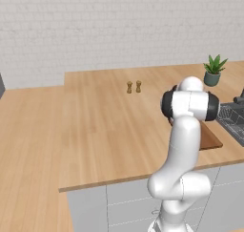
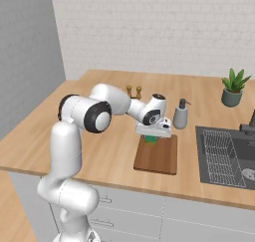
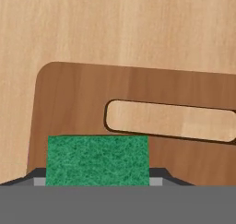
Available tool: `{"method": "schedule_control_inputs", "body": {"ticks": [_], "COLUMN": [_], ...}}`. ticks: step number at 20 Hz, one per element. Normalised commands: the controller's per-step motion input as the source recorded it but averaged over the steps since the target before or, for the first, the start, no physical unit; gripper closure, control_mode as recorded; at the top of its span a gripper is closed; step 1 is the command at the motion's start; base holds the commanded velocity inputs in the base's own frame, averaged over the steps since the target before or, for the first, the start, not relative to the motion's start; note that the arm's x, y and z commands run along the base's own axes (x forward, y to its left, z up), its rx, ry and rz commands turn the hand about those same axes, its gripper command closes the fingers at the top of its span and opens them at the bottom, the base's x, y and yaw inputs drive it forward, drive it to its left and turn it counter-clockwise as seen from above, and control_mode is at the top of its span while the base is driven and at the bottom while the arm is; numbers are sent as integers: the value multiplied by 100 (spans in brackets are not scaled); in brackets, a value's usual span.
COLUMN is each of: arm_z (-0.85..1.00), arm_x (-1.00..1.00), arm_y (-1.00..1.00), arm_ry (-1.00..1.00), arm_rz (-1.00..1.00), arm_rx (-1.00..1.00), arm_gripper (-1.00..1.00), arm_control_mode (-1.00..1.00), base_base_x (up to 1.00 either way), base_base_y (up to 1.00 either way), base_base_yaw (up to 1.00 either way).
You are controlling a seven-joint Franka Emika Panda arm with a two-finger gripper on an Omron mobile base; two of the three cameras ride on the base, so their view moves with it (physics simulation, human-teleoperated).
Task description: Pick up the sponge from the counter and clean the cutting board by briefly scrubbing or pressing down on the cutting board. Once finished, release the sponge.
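In your right base view, the arm reaches from the lower left toward the middle of the frame, where the gripper (image 2: 150, 136) hangs over the far end of the cutting board (image 2: 160, 157), with the green sponge (image 2: 150, 139) showing just beneath the hand. The sponge sits between the fingers, but you cannot tell from these pictures whether the claw is clenched on it or merely around it, nor whether the sponge touches the board. Your hand view puts the sponge (image 3: 97, 159) at the bottom centre of the frame, in front of the reddish-brown board (image 3: 73, 103), whose rounded corner sits at the left and whose long handle slot runs toward the right edge, the lighter counter (image 3: 115, 25) showing through it and above it. In the left base view the arm's elbow covers most of the board (image 1: 210, 138), leaving a strip at the right of the frame. On the counter (image 2: 99, 146) beyond, you see two small shakers (image 2: 133, 91) near the middle, a soap bottle (image 2: 181, 114) just past the board, a potted plant (image 2: 234, 89) at the upper right, and the dark sink (image 2: 224, 156) at the right.
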Motion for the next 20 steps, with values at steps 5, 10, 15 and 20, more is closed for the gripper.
{"method": "schedule_control_inputs", "body": {"ticks": [5, 10, 15, 20], "arm_z": [0, 0, 0, 0], "arm_x": [12, 18, 6, -5], "arm_y": [-51, -53, -42, -14], "arm_ry": [0, 0, 0, 0], "arm_rz": [0, 0, 0, 0], "arm_rx": [0, 0, 0, 0], "arm_gripper": [100, 100, 100, 100], "arm_control_mode": [-100, -100, -100, -100], "base_base_x": [0, 0, 0, 0], "base_base_y": [0, 0, 0, 0], "base_base_yaw": [0, 0, 0, 0]}}
